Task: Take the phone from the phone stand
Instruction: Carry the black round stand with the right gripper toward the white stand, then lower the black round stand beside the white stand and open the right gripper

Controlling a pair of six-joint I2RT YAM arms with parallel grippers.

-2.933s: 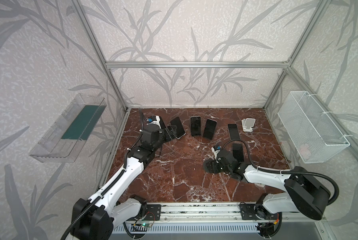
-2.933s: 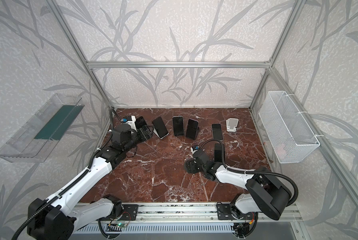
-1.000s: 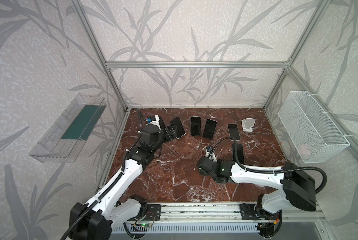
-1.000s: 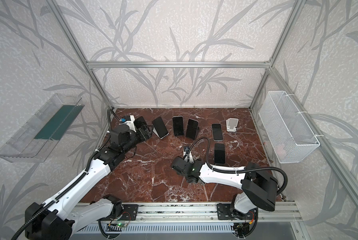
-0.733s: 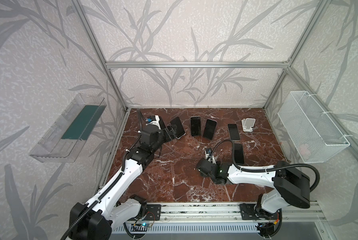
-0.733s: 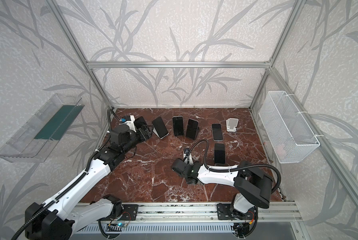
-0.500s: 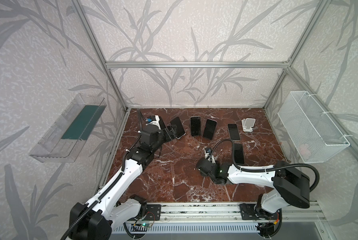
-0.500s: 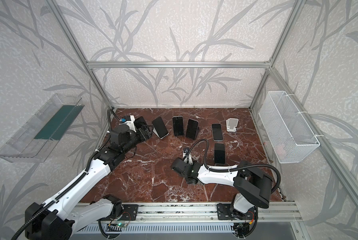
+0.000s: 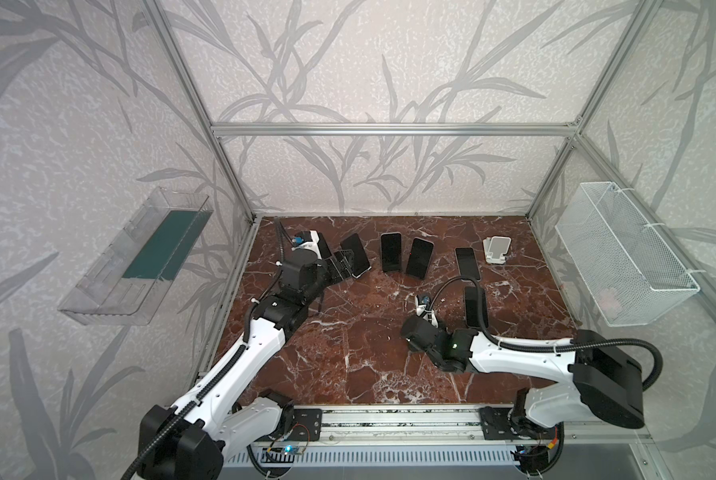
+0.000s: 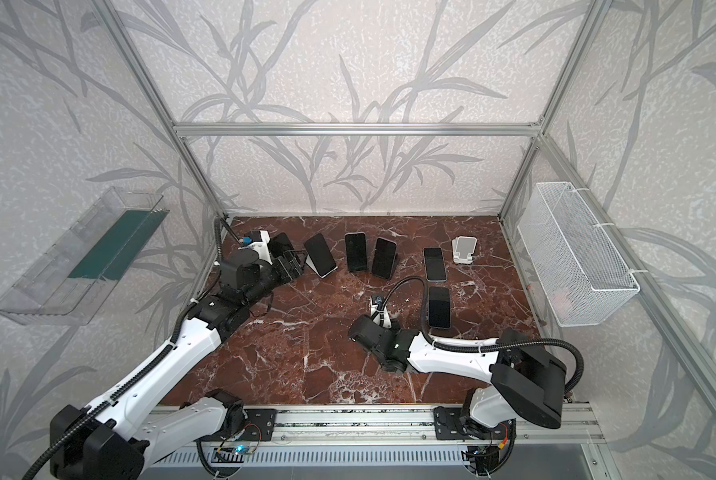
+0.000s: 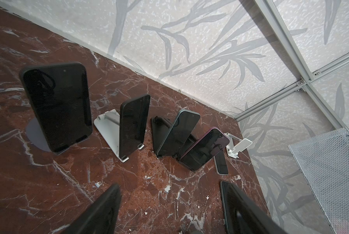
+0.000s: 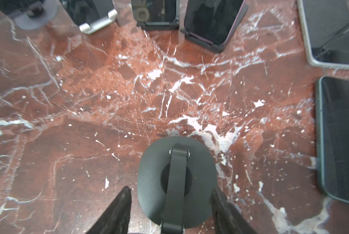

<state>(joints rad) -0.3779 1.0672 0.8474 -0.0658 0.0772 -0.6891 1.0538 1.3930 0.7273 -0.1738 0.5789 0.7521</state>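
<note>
While the right fingers (image 12: pixel 118 212) clamp the black stand (image 12: pixel 175 178), lower centre, the left fingers (image 11: pixel 100 212) hang spread apart. A propped phone (image 11: pixel 58 105) stands upper left.

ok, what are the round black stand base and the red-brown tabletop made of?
Round black stand base: matte, fine-grained, no glare; painted metal or plastic, can't tell which. Red-brown tabletop: white veins, slight sheen; looks like marble, possibly a printed laminate.
</note>
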